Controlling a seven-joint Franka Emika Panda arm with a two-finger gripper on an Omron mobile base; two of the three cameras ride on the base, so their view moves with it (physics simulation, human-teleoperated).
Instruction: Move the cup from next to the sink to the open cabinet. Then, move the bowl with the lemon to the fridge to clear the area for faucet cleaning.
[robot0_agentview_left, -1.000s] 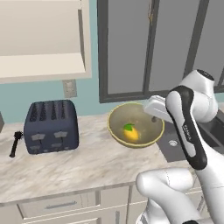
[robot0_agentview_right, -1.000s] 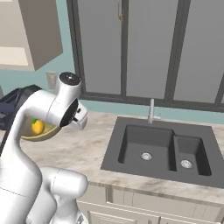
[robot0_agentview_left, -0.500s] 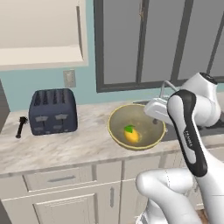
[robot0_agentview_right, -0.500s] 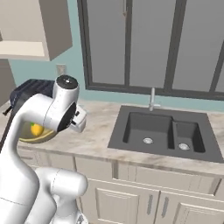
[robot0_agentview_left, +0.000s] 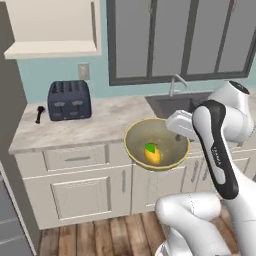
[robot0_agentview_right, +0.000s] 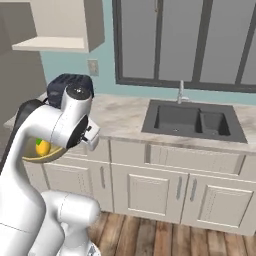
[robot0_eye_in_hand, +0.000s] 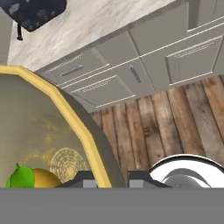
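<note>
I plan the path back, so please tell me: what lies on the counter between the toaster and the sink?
In the left base view, the counter between the toaster and the sink is bare marble.

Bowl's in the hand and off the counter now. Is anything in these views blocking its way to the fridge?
Nothing visible does. The bowl, lemon inside, hangs in front of the lower cabinets over bare wood floor, its rim pinched by the hand. No fridge is identifiable here, so the rest of the route is unknown.

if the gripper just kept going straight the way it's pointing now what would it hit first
Apart from the bowl whose rim it already grips, with the lemon inside, the gripper points down and out past the counter. The line seems to end on the wooden floor before the lower cabinets, though depth is hard to judge.
</note>
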